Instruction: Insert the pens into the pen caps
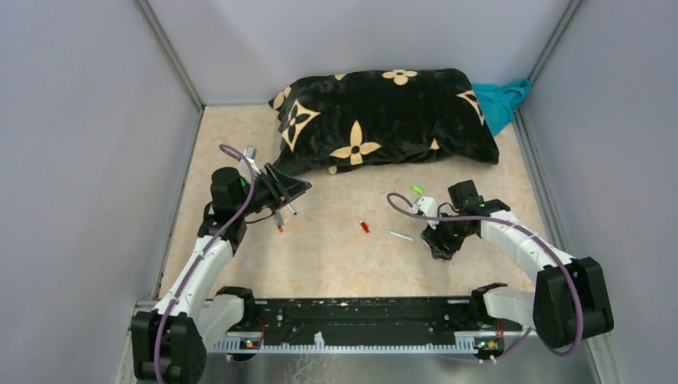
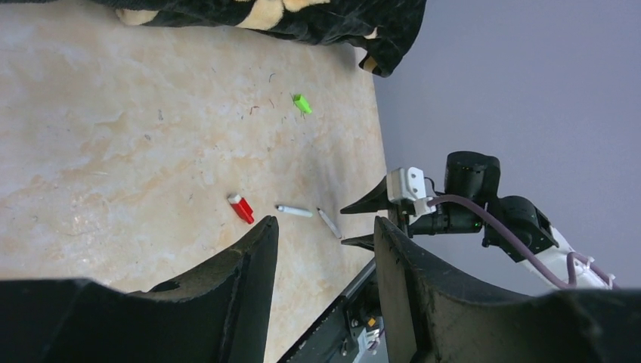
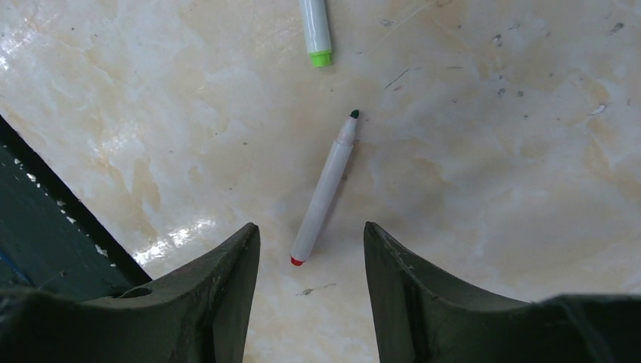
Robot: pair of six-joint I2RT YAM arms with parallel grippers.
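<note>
The pale marbled table carries everything. A black pillow with cream flowers lies along its far side, well beyond the right fingers, and a teal cloth shows behind the pillow's right end.

The left arm reaches forward to the pillow's near left corner. The right arm bends inward over the right half of the table.

The left gripper has its fingers spread about halfway, with only bare table in the gap and nothing held. The right gripper points down at the table, its fingers also apart and gripping nothing.

A white pen with a dark tip and a red rear end lies flat on the table. Its red end sits in the gap between the right fingertips, touching neither, and its tip points away from them. A second pen with a green end lies just past that tip, farther out from the right fingers. A pair of pens lies on the table close under the left fingers; whether they touch cannot be told.

A red cap lies out ahead of the left fingertips, just beside the second pen. A green cap lies farther out from the left fingers, near the pillow.
</note>
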